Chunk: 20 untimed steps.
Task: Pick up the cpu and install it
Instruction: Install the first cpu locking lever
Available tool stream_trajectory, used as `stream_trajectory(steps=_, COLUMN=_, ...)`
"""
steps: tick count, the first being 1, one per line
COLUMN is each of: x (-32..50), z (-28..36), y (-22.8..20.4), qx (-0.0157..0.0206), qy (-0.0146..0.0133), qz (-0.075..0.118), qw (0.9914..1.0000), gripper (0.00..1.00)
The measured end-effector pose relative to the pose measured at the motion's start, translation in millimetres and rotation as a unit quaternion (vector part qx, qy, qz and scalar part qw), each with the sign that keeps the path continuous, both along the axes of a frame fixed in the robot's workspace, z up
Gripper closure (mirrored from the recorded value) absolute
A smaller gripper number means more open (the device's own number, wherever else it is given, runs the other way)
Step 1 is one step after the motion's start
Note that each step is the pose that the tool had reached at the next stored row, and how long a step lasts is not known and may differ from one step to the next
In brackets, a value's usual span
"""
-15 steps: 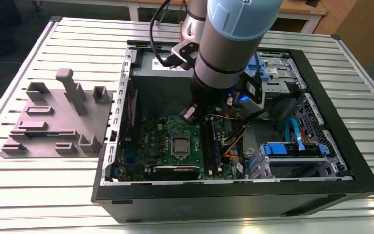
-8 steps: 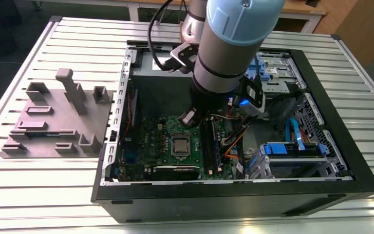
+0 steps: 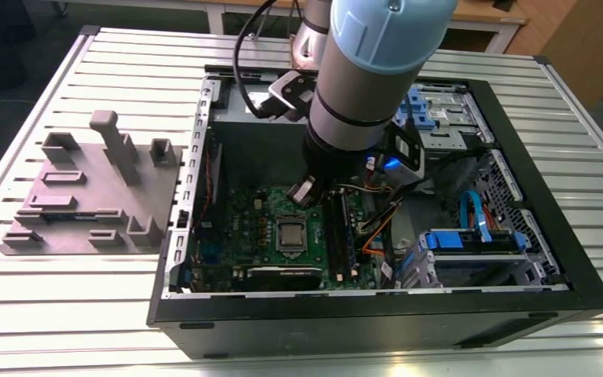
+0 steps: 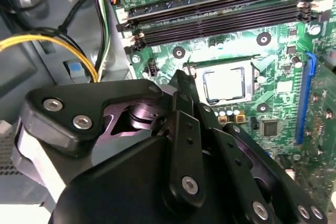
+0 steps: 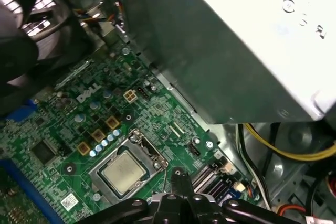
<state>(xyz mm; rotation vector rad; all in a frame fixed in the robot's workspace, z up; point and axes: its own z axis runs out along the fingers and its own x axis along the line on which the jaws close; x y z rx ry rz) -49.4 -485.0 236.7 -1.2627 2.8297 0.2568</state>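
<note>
The cpu (image 3: 291,234) (image 4: 224,84) (image 5: 124,174), a small square chip with a shiny silver top, lies flat inside the metal-framed socket (image 5: 144,148) on the green motherboard (image 3: 244,236) in the open computer case. My gripper (image 3: 304,193) (image 4: 181,80) (image 5: 178,174) hangs a short way above the board, just beside the socket and apart from the chip. Its black fingers are drawn together to a narrow tip and hold nothing.
The grey power-supply box (image 3: 254,137) (image 5: 236,51) stands close behind the arm. Black memory slots (image 4: 220,14) run beside the socket. Yellow cables (image 4: 63,43) and a fan (image 5: 31,19) sit near the board. A grey fixture block (image 3: 92,196) lies on the table at the exterior view's left.
</note>
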Motion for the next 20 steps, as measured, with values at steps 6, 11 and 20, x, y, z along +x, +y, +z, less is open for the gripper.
stream_trajectory(steps=6, x=0.0, z=-3.8, y=-0.8, qx=-0.0001, qy=-0.0004, qz=0.046, qw=0.99895, gripper=0.90)
stream_trajectory(steps=11, x=0.9, z=-6.4, y=-2.5, qx=-0.0014, qy=-0.0002, qz=0.053, qw=0.99858, gripper=0.90)
stream_trajectory(steps=20, x=-0.4, z=-6.5, y=-6.9, qx=-0.0016, qy=-0.0021, qz=0.077, qw=0.99701, gripper=0.90)
